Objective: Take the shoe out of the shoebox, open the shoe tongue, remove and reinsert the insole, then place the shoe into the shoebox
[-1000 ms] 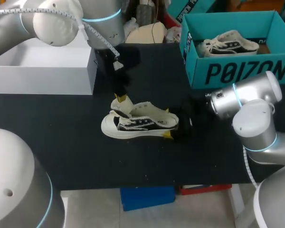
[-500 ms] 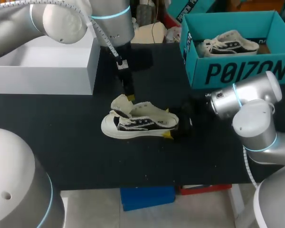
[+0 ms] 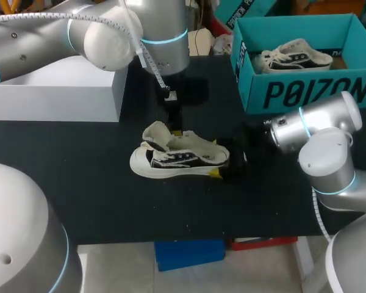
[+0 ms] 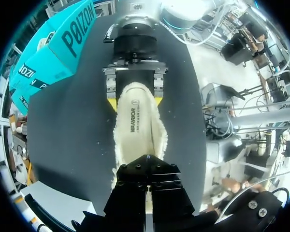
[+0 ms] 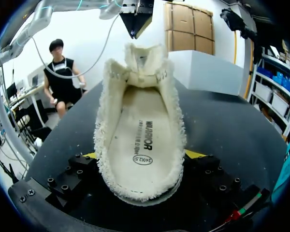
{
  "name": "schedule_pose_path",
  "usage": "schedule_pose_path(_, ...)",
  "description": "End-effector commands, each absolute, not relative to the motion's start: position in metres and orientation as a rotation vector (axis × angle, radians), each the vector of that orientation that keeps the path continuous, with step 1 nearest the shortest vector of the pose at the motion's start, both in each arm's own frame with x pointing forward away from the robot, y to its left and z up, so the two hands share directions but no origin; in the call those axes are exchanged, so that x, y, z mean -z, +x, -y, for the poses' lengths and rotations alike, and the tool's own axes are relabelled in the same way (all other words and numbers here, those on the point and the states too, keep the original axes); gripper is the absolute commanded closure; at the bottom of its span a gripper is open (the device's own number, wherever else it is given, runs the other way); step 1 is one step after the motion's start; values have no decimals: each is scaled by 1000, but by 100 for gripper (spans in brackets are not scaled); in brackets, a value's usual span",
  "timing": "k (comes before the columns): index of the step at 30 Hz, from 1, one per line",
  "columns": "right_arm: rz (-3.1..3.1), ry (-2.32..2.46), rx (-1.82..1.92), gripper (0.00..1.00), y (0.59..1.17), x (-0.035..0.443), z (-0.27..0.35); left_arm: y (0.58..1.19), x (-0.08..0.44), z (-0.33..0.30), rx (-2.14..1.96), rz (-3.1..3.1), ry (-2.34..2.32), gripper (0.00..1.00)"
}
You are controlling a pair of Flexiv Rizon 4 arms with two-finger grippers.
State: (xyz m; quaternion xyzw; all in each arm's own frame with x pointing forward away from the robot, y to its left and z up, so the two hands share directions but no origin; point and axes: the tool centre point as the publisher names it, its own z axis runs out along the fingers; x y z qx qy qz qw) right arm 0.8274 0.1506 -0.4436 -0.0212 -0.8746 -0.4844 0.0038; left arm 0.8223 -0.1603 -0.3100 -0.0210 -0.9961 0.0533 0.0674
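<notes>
Shoe (image 3: 180, 160) on table (image 3: 79, 183), heel clamped, insole (image 5: 140, 140) likely next.
Lying mid-table, long axis left to right, toe left, heel right, insole seated and showing. Pinched across the heel by the right gripper (image 3: 218, 159), near side and far. Shadowed just beyond by the left gripper (image 3: 177, 129), fingers (image 4: 130, 193) pressed together on nothing, hanging over the mouth beside the raised tongue (image 3: 155, 132): closer of the two to the insole, probably due to spread and dip. Well clear of the teal shoebox (image 3: 293, 91), far right.

Even o/h light; faint shadows on blk table (image 3: 79, 183); white box (image 3: 55, 91) v. bright.
</notes>
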Motion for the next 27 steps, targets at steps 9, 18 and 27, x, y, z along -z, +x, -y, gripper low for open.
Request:
schedule_pose_path(9, 2743, -69, 1517, 100, 828, 447, -152, 842, 355, 180, -152, 2908, -52, 100)
schedule_pose_path(18, 2743, -69, 1517, 100, 828, 447, -152, 833, 380, 182, -172, 2845, -36, 100)
schedule_pose_path(27, 2743, -69, 1517, 100, 828, 447, -152, 810, 396, 180, -183, 2798, -26, 100)
